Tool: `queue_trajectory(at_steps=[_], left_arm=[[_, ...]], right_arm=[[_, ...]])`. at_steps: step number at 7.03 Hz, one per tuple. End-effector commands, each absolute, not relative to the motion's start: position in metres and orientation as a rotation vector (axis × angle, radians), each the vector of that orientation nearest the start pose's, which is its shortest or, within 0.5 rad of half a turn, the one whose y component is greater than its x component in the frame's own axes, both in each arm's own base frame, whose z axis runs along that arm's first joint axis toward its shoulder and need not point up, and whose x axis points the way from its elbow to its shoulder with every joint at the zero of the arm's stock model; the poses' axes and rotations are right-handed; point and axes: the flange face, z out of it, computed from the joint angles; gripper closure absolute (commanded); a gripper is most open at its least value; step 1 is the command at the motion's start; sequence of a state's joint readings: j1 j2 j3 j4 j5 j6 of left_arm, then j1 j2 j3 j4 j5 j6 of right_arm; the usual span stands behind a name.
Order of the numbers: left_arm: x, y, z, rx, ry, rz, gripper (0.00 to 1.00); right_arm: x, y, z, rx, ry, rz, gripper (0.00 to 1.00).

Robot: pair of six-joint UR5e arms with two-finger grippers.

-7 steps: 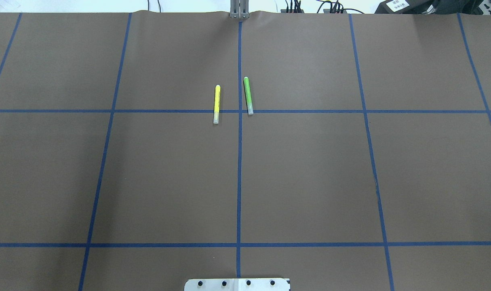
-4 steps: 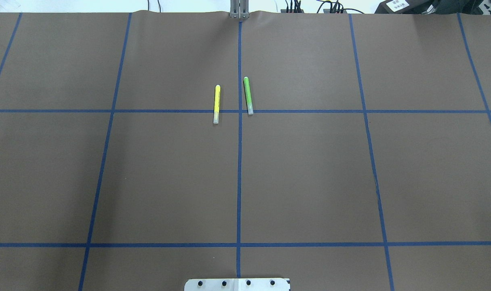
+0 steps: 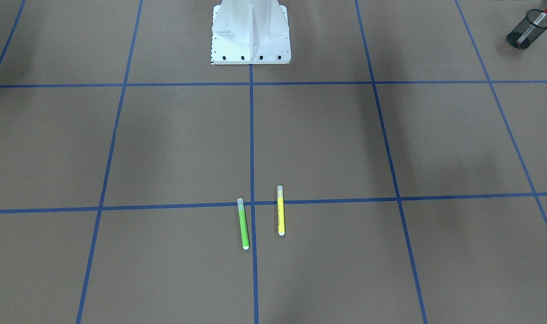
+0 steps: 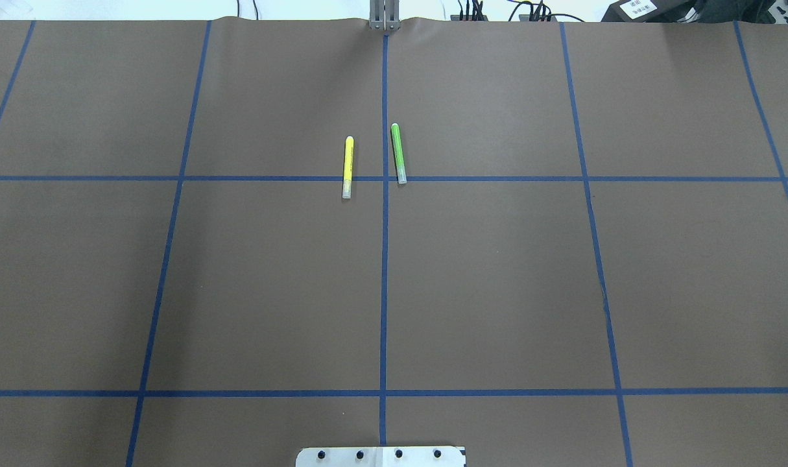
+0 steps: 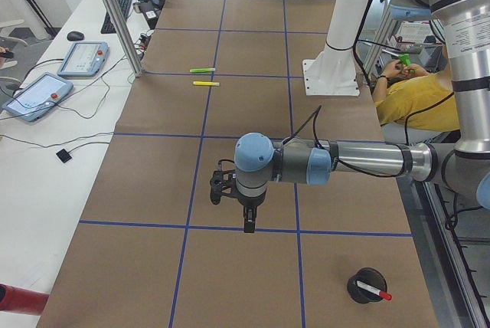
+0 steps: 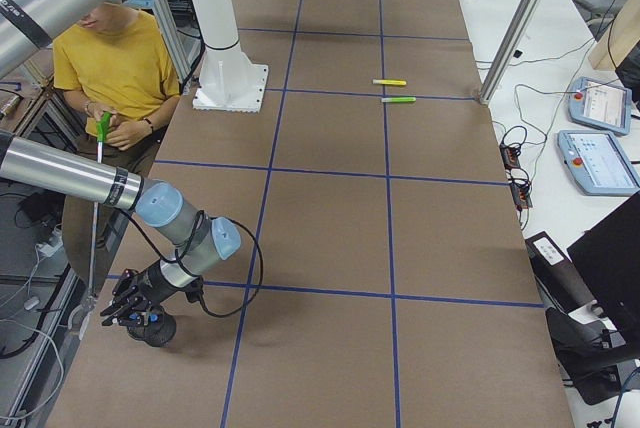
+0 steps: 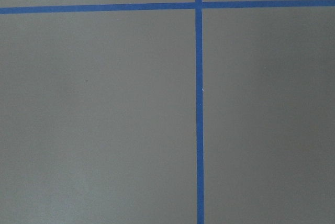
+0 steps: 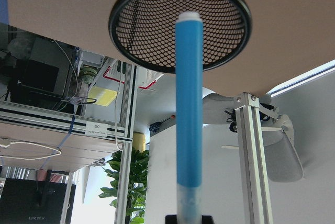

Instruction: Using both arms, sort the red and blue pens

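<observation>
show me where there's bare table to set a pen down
Bare: the squares between the robot base and the yellow marker and green marker, and those to either side. Crowded: around the two markers and by the mesh cup at the robot's left end.

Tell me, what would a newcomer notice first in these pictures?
The blue pen, held in the right tool, points at the mouth of a black mesh cup. A yellow marker and a green marker lie parallel, one each side of the centre tape line.
</observation>
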State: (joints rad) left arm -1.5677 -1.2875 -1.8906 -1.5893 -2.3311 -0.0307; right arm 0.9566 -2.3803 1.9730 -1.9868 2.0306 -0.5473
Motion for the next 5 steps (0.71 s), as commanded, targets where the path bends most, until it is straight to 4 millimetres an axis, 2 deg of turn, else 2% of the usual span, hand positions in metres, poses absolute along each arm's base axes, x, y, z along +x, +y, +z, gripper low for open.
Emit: queue_trajectory(at_steps=[1, 3, 5], left_arm=[[-0.063, -0.377, 0.623, 0.040, 0.761, -0.005, 0.00], [-0.063, -0.377, 0.623, 0.040, 0.761, -0.005, 0.00], [-0.063, -0.377, 0.622, 0.041, 0.761, -0.006, 0.00]], right_arm=[[0.043, -0.094, 0.747, -0.851, -0.448, -0.940, 0.00], [0.042, -0.095, 0.747, -0.847, -0.449, -0.942, 0.00], [0.031, -0.110, 0.744, -0.816, -0.453, -0.950, 0.00]])
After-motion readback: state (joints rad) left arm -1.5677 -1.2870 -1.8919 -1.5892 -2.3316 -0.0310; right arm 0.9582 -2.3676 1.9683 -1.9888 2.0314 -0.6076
